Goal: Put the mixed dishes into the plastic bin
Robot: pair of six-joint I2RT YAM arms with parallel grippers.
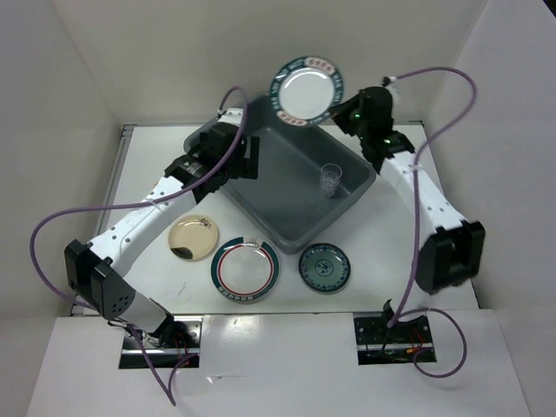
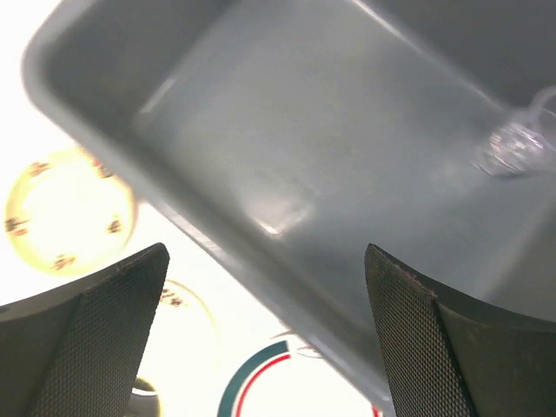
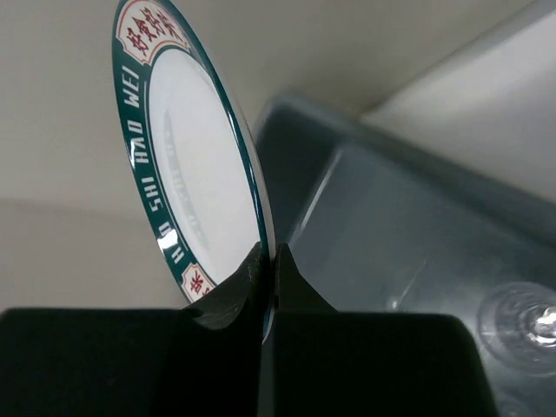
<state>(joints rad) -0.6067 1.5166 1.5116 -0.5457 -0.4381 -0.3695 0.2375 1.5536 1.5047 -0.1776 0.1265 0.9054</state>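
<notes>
Right hand point(image 3: 269, 265) clamps patterned plate point(image 3: 200, 165) edge-on; left hand point(image 2: 265, 261) gapes empty over bin point(image 1: 287, 195).

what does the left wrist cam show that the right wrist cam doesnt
Only the left wrist: the open left hand, a cream plate and the red-and-green rimmed plate. Only the right wrist: the right hand shut on the edge of the dark-rimmed plate, held on edge. Both: the grey bin with the clear cup inside.

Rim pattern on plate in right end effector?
The plate rim is dark green with white lettering and red-on-cream panels. Clearest in right wrist view.
</notes>
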